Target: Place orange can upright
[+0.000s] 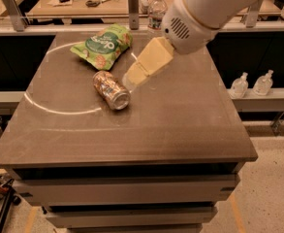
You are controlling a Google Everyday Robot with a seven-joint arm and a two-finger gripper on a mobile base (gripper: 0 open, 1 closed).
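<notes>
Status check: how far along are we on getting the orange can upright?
Done: nothing visible yet. The orange can lies on its side on the table, in front of the green snack bag. In hand: the gripper hangs close by the can's right side, not gripping it. Left: grasp the can, turn it upright, set it down and release.

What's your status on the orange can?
Gripper beside the orange can, not holding it. Can lying on its side on the table. Green snack bag behind it, not blocking.
</notes>
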